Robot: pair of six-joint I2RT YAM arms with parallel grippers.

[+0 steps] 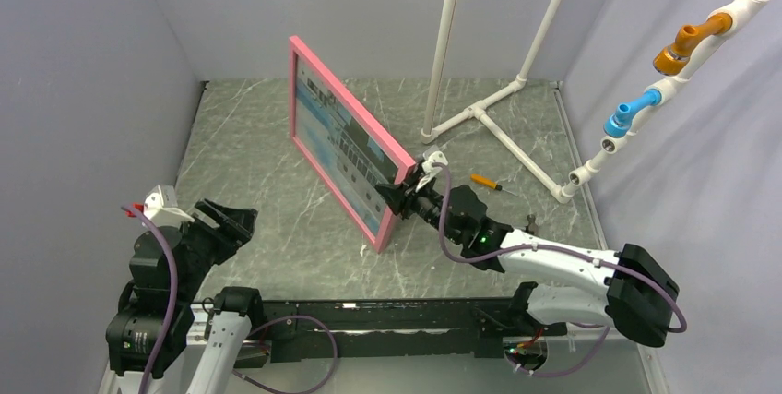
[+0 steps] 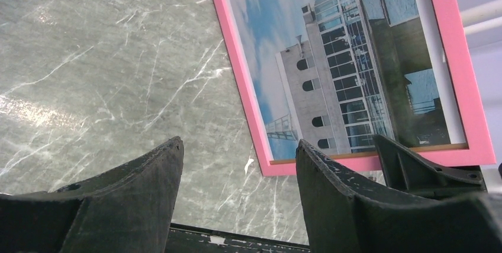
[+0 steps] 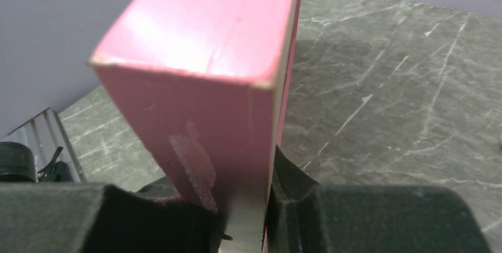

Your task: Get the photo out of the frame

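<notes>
Looks like the hold-and-present step, early on. Grips the frame (image 1: pixel 351 102) across the thickness of its near side rail with the right fingers (image 3: pixel 136 220), closed hard on the pink edge, standing it on edge at the desk (image 1: pixel 258 163); cannot tell whether touching. Shows the photo (image 2: pixel 331 57) seated inside the pink border, face turned toward the left fingers (image 2: pixel 118 194), spread open and empty, near the frame's lower corner yet apart from it. Calls next, probably, for reaching the hidden back side to free whatever retains the print, then drawing it out while holding the clamp steady.
</notes>
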